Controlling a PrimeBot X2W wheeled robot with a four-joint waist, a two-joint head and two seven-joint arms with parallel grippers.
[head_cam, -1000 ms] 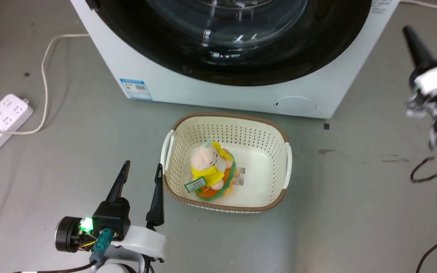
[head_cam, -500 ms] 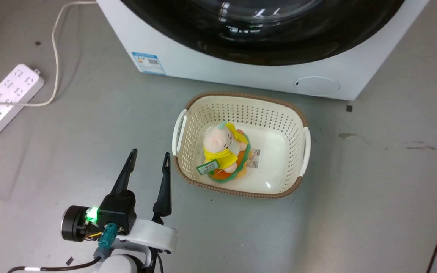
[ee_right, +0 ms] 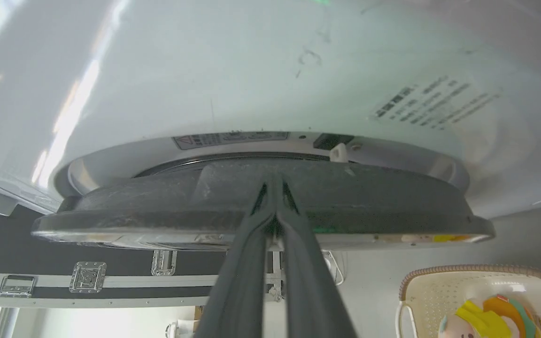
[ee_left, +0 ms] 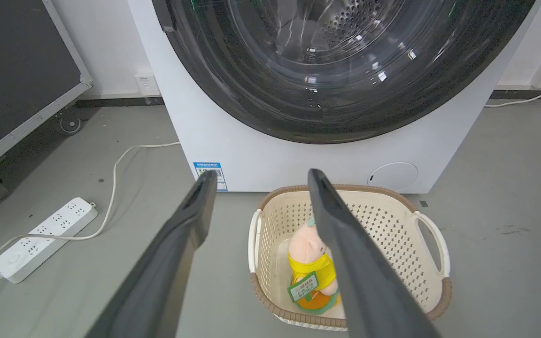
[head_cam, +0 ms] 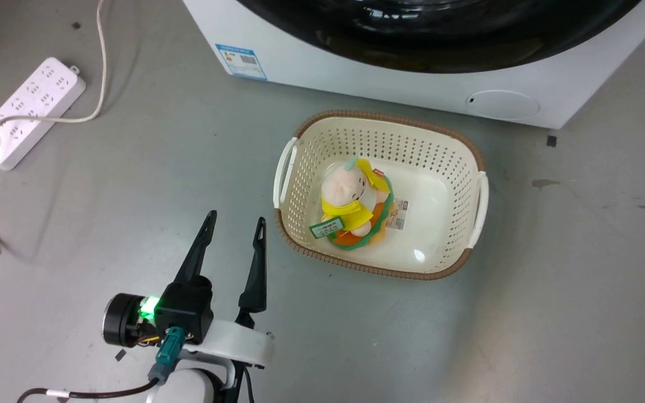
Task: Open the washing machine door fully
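Note:
The washing machine door is a glossy black disc with a clear glass bowl, spanning the white machine's front. In the head view its lower black rim runs along the top edge. In the right wrist view the door's dark edge appears side-on, standing slightly off the white front, with a white latch piece in the gap. My right gripper is shut, fingertips together against that edge. My left gripper hangs open over the floor left of the basket, holding nothing; its own view has its fingers spread below the door.
A cream perforated basket with a plush toy sits on the grey floor before the machine. A white power strip and its cable lie at the left. A small round white flap is low on the machine. A black case stands left.
The head camera has moved, so the whole picture has slid up and to the right and less of the door shows. The right arm has left the head view. The left gripper stays open.

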